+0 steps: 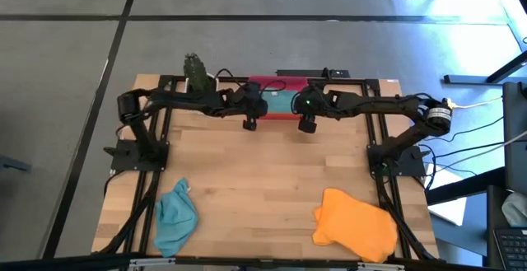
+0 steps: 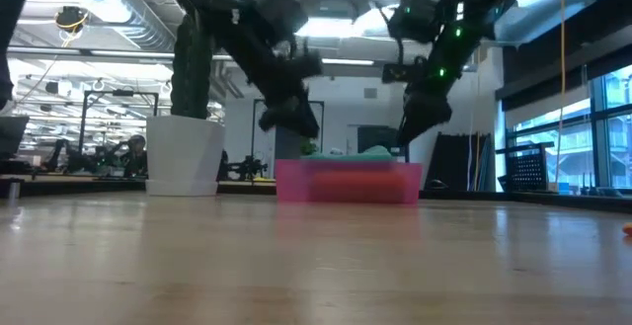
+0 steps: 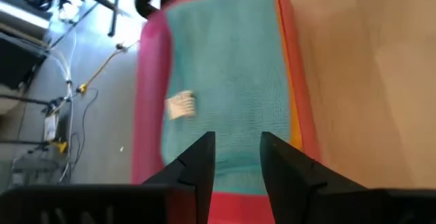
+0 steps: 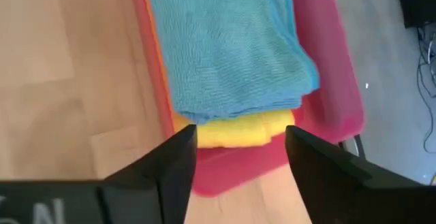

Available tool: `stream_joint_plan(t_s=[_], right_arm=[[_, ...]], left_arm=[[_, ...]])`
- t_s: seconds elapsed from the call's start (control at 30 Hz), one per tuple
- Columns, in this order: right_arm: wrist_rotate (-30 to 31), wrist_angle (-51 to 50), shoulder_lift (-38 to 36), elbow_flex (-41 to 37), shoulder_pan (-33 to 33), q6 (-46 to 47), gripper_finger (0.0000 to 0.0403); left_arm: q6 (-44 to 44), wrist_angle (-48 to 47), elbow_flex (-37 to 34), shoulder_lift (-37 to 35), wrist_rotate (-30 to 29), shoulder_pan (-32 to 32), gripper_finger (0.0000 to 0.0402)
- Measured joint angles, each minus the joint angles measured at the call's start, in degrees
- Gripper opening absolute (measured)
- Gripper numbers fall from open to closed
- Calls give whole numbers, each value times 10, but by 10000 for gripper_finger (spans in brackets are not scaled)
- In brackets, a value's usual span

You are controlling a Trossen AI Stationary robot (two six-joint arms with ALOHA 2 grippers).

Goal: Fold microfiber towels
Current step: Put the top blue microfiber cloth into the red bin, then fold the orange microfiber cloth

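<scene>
Stacking looks just done: both grippers, left (image 3: 235,157) and right (image 4: 240,154), hover with fingers parted and empty over the red tray (image 1: 262,83) at the tabletop's far edge, where a folded teal towel (image 4: 225,43) tops a yellow one (image 4: 235,130); next likely comes fetching the crumpled teal towel (image 1: 176,217) or orange towel (image 1: 356,225) near the front edge.

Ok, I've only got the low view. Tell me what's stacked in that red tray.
Observer: A folded teal towel lies on a folded yellow towel in the red tray.
Operator: Give me the grippers.
Observer: The left gripper and right gripper both hang open above the tray, holding nothing.
Operator: Now list what's left to fold.
Observer: At the table's end opposite the tray, a crumpled teal towel on the left arm's side and an orange towel on the right arm's side.
</scene>
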Motion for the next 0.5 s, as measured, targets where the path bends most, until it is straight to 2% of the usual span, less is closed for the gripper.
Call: stream_joint_plan(t_s=[0.17, 0.27, 0.4, 0.5], right_arm=[[2, -105, -38, 57, 38, 49, 233], [-17, -182, -52, 104, 72, 87, 233], [-100, -259, -63, 151, 129, 166, 233], [-180, -279, -66, 154, 181, 212, 228]], left_arm=[[-59, -80, 1, -95, -4, -42, 106], [-128, -109, 1, -156, 3, -79, 104], [-301, -112, -3, -227, 31, -137, 104], [-347, -57, -37, -260, 59, -201, 103]])
